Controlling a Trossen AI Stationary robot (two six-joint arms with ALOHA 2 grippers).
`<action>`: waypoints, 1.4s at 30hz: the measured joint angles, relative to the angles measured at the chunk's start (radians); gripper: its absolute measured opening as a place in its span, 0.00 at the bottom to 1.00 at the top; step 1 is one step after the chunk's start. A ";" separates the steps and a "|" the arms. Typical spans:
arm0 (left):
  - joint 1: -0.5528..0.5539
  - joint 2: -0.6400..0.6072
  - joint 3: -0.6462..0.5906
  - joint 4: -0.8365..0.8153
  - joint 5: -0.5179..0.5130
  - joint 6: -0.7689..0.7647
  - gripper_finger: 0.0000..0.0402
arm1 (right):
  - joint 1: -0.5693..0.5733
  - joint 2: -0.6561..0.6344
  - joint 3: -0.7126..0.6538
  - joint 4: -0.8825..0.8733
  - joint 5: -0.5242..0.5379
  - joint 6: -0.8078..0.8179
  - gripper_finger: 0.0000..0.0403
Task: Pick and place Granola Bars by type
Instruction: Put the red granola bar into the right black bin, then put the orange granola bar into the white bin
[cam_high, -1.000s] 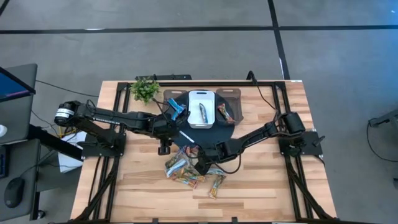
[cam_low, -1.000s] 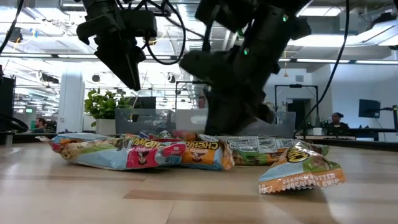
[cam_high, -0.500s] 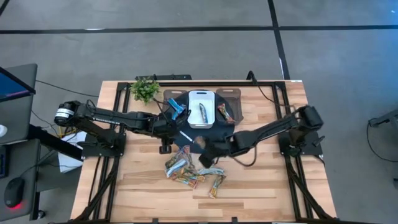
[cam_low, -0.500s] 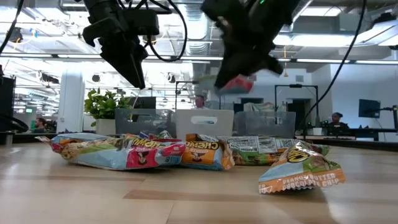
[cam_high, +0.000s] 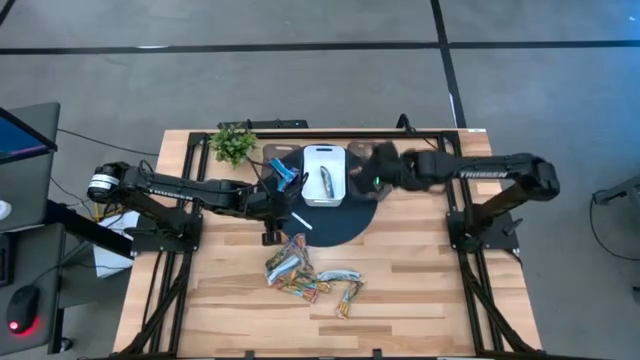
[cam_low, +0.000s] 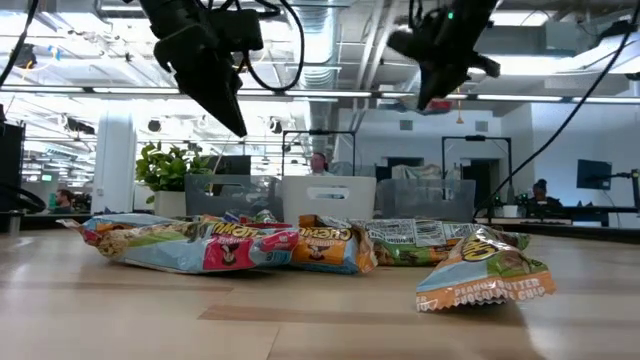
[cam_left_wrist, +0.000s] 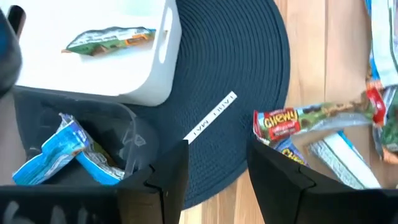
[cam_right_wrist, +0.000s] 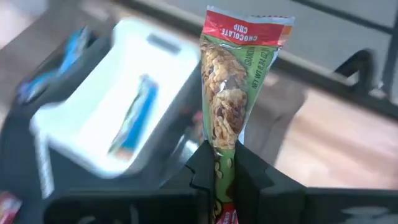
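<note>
My right gripper (cam_high: 372, 180) is shut on a green granola bar with red ends (cam_right_wrist: 227, 93), held high over the smoky right tray (cam_high: 372, 158) at the far middle. My left gripper (cam_left_wrist: 217, 168) is open and empty above the dark round mat (cam_high: 345, 215), beside the left dark tray holding blue bars (cam_left_wrist: 68, 155). The white middle tray (cam_high: 324, 172) holds one bar (cam_left_wrist: 109, 38). Several more bars lie in a pile (cam_high: 305, 272) on the wooden table. A thin white stick (cam_left_wrist: 211, 116) lies on the mat. My right gripper pinches the green bar between its two fingers at one end (cam_right_wrist: 219, 163). The rest of the bar sticks straight out past the fingertips, its far red end (cam_right_wrist: 249, 28) free. The bar is lifted clear of trays and table.
A small green plant (cam_high: 233, 143) stands at the far left corner. Black frame rails (cam_high: 180, 250) run along the table's left and right sides. In the low view the pile of bars (cam_low: 300, 245) lies across the table's middle, with bare wood in front of it.
My right gripper has taken the green bar out of the pile, lifted it clear, and carried it up and toward the table's far edge, to above the right tray. The pile stays where it was. My left gripper has kept nearly still.
</note>
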 joint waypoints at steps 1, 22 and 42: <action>0.000 0.000 0.000 0.008 -0.006 -0.008 0.39 | -0.035 -0.002 0.000 -0.001 -0.013 -0.033 0.05; 0.000 0.000 0.000 0.160 -0.050 -0.277 0.39 | -0.310 0.254 0.000 0.000 -0.261 -0.385 0.42; -0.003 0.075 0.001 0.448 0.265 -0.106 0.39 | 0.037 -0.242 -0.075 0.158 -0.202 -0.621 0.56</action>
